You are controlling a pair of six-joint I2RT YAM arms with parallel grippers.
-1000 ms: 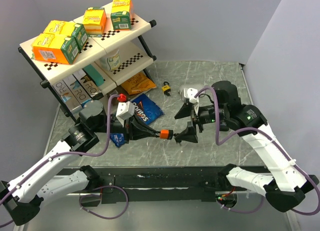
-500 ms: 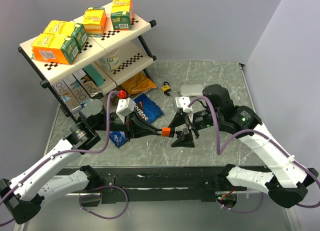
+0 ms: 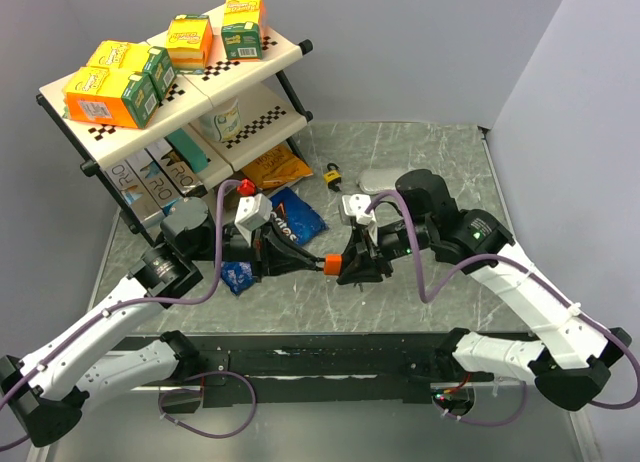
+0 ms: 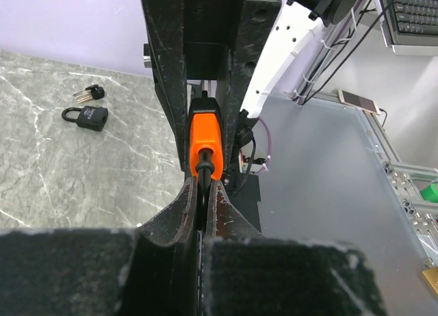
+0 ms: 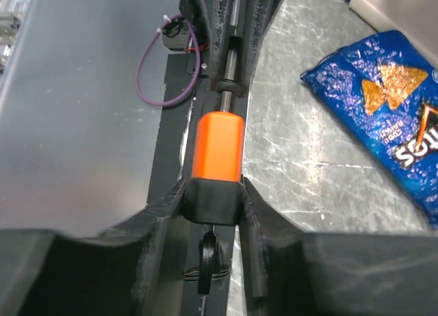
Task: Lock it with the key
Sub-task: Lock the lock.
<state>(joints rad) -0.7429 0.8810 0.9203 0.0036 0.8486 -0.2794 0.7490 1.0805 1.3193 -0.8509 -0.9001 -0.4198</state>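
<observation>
The left gripper [image 4: 203, 196] is pinching shut on the thin shackle end of the orange padlock [image 5: 219, 145], holding it level above the table [image 4: 41, 165]. The right gripper [image 5: 213, 193] is pressing its fingers against both sides of the padlock's black end, where a dark key [image 5: 208, 256] with a wire ring is sticking out. Farther off, the key bunch [image 4: 89, 93] is lying on the table just beside a black padlock [image 4: 87, 116], well apart from both grippers.

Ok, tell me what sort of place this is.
Probably a robotics lab bench dressed as a small shop: a tiered shelf rack stocked with boxed goods, a blue chip bag on the marble-look table, and a computer keyboard off to one side.
</observation>
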